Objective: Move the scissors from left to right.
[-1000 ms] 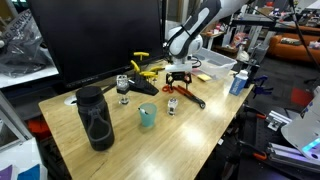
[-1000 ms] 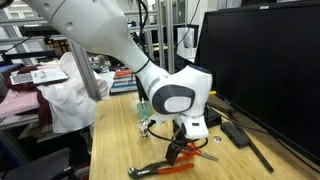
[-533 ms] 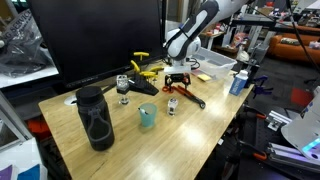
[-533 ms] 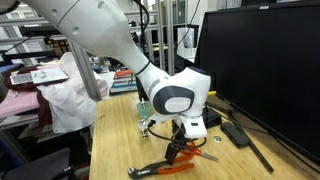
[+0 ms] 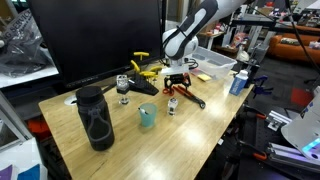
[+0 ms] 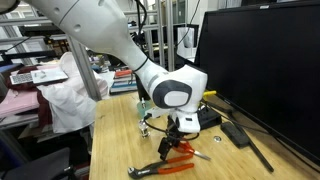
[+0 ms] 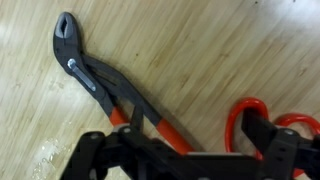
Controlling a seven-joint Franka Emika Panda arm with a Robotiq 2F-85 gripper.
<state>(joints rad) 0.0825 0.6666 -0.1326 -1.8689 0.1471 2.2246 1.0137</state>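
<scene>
Groundwork only: hovers over the bench (image 7: pixel 210 45) with tool (image 7: pixel 188 152) spread wide, gripping nothing, scissors (image 7: pixel 248 103) just beside it, grasp and whole carry rightward yet to do.

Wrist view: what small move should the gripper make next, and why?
Probably shift sideways toward the scissors before closing. The gripper looks open, and the orange-handled pliers, not the scissors' red loops, run between its fingers; the loops sit by one finger near the picture's edge.

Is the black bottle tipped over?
No, the black bottle stands upright on the table in an exterior view.
</scene>
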